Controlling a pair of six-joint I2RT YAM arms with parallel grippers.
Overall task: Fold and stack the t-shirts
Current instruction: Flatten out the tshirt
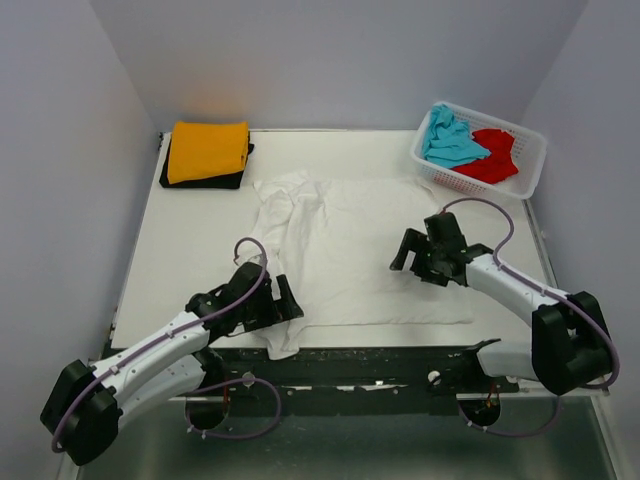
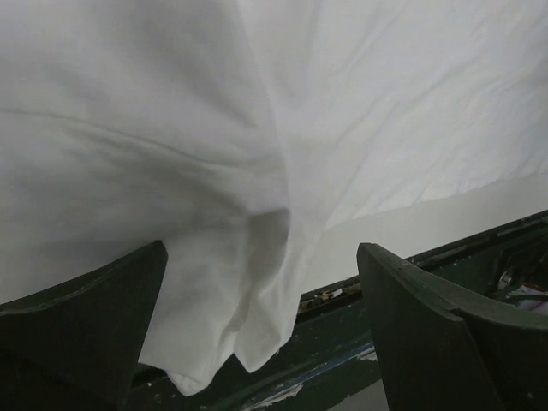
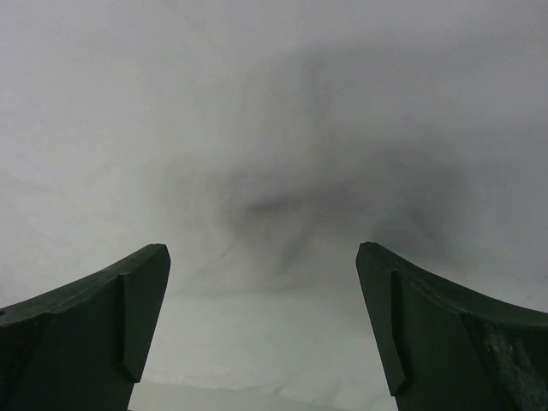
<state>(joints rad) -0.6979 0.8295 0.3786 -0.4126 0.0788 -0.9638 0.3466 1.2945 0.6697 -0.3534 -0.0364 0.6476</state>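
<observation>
A white t-shirt [image 1: 350,250] lies spread across the middle of the table, rumpled along its left side, with one corner hanging over the near edge [image 2: 223,342]. A folded orange-yellow t-shirt [image 1: 207,150] lies on a folded black t-shirt [image 1: 205,181] at the back left. A turquoise t-shirt [image 1: 450,140] and a red t-shirt [image 1: 492,155] lie crumpled in the basket. My left gripper [image 1: 285,305] is open and empty over the shirt's near-left corner. My right gripper [image 1: 412,255] is open and empty just above the shirt's right part [image 3: 274,171].
A white plastic lattice basket [image 1: 527,175] stands at the back right corner. The table's dark front edge [image 1: 400,352] runs just below the shirt's hem. Grey walls close in on the left, back and right.
</observation>
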